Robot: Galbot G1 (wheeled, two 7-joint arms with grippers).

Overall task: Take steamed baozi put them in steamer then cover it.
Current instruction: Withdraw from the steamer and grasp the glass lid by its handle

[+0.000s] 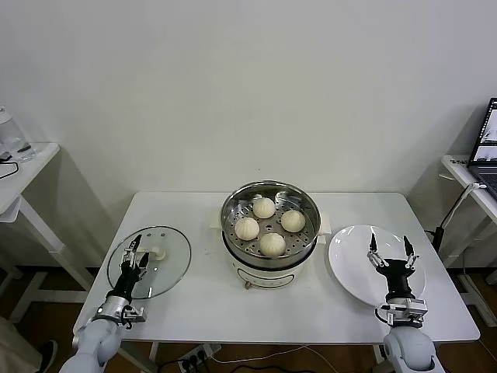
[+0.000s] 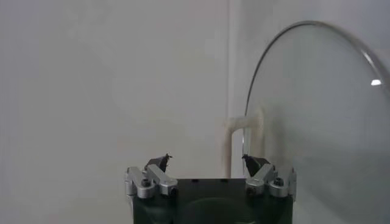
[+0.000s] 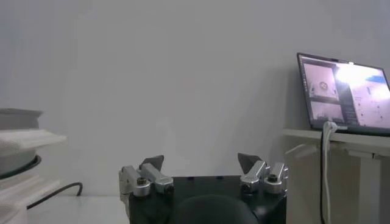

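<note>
Several cream-white baozi [image 1: 269,224] sit inside the shiny steel steamer [image 1: 233,200] on its white base at the table's middle. The clear glass cover [image 1: 167,268] with its white handle [image 1: 154,252] lies flat on the table at the left. My left gripper [image 1: 137,252] is open and empty over the cover, its fingers standing either side of the handle [image 2: 244,131] in the left wrist view. My right gripper [image 1: 389,247] is open and empty above the white plate [image 1: 349,264] at the right; the right wrist view shows its spread fingertips [image 3: 152,163].
The white plate holds nothing. A side table with a laptop [image 1: 485,151] and a cable stands at the far right. Another small table [image 1: 23,167] stands at the far left. The steamer's edge [image 3: 18,149] shows in the right wrist view.
</note>
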